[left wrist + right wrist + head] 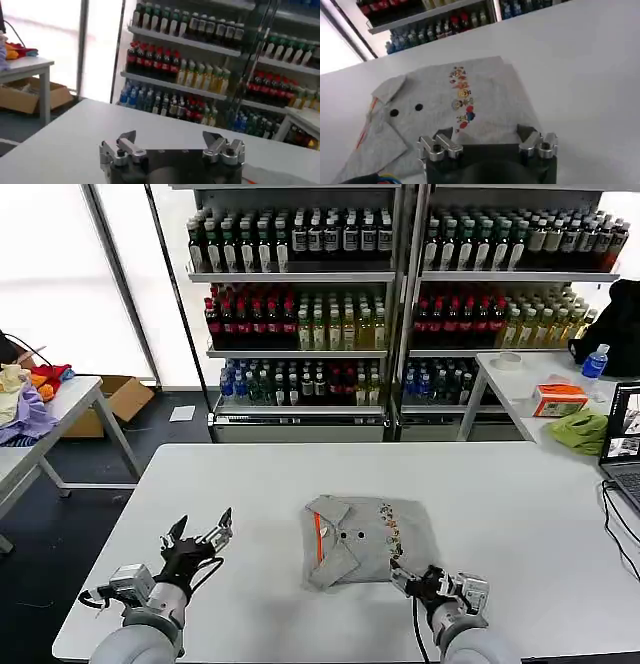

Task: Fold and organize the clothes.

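A grey collared shirt (365, 540) lies folded into a compact rectangle at the middle of the white table (500, 504), orange-edged placket and a multicoloured chest print facing up. The right wrist view shows the same shirt (445, 110) just beyond my right gripper (485, 134). That right gripper (412, 576) hovers open at the shirt's near right corner, nothing between its fingers. My left gripper (200, 532) is open too, over bare table well left of the shirt; in the left wrist view the left gripper (171, 138) holds nothing.
Shelves of bottles (400, 294) stand behind the table. A side table at the right carries a lime-green cloth (582, 430), an orange box (560, 398) and a laptop (625, 446). Another table at the left holds coloured garments (25, 399).
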You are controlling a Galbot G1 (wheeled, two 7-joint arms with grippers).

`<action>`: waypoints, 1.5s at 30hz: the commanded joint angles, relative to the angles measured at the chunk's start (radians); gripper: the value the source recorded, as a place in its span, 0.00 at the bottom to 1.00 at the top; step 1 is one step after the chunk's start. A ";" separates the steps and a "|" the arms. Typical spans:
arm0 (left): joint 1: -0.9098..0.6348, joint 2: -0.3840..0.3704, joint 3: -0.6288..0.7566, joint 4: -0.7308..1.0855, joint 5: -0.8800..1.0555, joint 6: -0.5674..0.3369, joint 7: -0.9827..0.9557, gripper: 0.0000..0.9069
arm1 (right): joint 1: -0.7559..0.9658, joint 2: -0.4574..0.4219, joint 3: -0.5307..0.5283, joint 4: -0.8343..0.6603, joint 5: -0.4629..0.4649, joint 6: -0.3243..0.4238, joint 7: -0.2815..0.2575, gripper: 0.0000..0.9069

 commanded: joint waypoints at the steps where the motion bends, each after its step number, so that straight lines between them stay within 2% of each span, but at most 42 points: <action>1: 0.017 -0.003 -0.010 -0.019 0.046 -0.010 0.011 1.00 | -0.012 -0.022 0.122 0.122 0.048 -0.015 -0.011 1.00; 2: 0.021 -0.002 -0.012 -0.024 0.052 -0.014 0.015 1.00 | -0.022 -0.043 0.165 0.145 -0.095 -0.014 -0.047 1.00; 3: 0.021 -0.001 -0.015 -0.026 0.065 -0.020 0.018 1.00 | -0.031 -0.067 0.215 0.160 -0.197 -0.014 -0.080 1.00; 4: 0.020 -0.001 -0.019 -0.030 0.076 -0.020 0.020 1.00 | -0.037 -0.078 0.240 0.165 -0.255 -0.015 -0.101 1.00; 6: 0.015 -0.002 -0.024 -0.033 0.083 -0.026 0.024 1.00 | -0.067 -0.142 0.330 0.175 -0.326 -0.016 -0.149 1.00; 9: 0.004 -0.004 -0.028 -0.027 0.086 -0.038 0.026 1.00 | -0.115 -0.189 0.405 0.151 -0.396 0.006 -0.161 1.00; 14: -0.008 -0.029 -0.026 0.005 0.142 -0.068 0.055 1.00 | -0.154 -0.157 0.407 0.112 -0.431 0.062 -0.138 1.00; 16: -0.009 -0.038 -0.023 0.022 0.233 -0.070 0.071 1.00 | -0.152 -0.129 0.401 0.112 -0.431 0.064 -0.135 1.00; 21: -0.002 -0.040 -0.010 0.010 0.224 -0.093 0.085 1.00 | -0.148 -0.081 0.387 0.122 -0.432 0.070 -0.135 1.00; 32: 0.007 -0.038 -0.026 0.016 0.228 -0.122 0.093 1.00 | -0.157 -0.051 0.395 0.109 -0.460 0.109 -0.137 1.00; 45: -0.007 -0.049 -0.028 0.008 0.221 -0.099 0.120 1.00 | -0.168 -0.051 0.402 0.109 -0.470 0.134 -0.139 1.00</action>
